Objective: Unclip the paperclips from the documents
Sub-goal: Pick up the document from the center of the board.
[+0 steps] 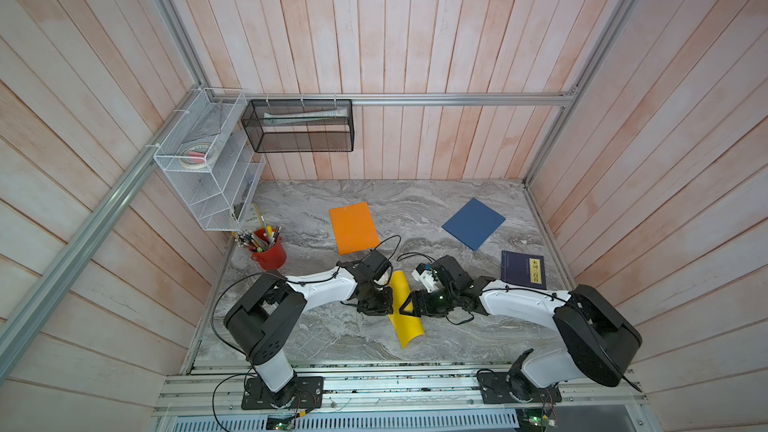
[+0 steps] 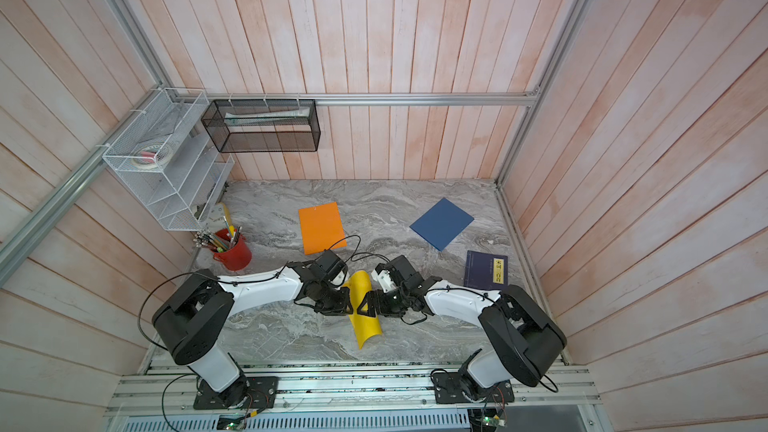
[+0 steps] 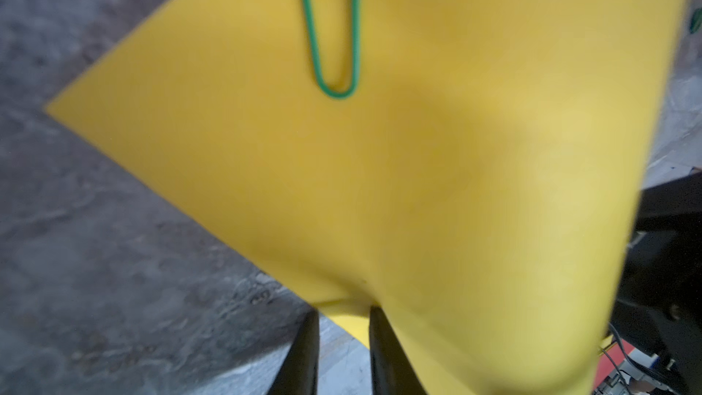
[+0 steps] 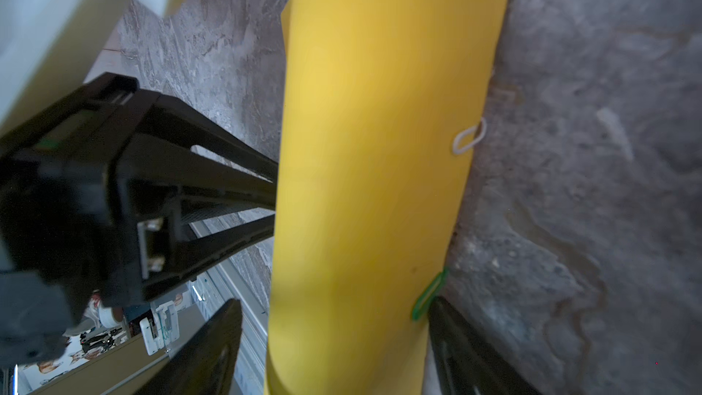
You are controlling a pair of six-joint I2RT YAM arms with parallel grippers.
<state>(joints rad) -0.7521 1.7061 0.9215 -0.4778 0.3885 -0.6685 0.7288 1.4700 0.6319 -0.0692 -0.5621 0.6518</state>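
The yellow sheet (image 3: 418,165), curled and raised off the table (image 1: 353,342), is pinched at 1 edge by the left gripper (image 3: 343,311). The right gripper (image 4: 334,302) is held spread around it. A green clip (image 4: 429,294) and a silvery clip (image 4: 469,140) are seen on the opposite edge.

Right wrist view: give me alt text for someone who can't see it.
A yellow sheet bowed into an arch fills the centre, with a green paperclip and a silvery paperclip on one edge. The right gripper stands open astride it, one finger beside the green paperclip; the left gripper pinches the opposite edge.
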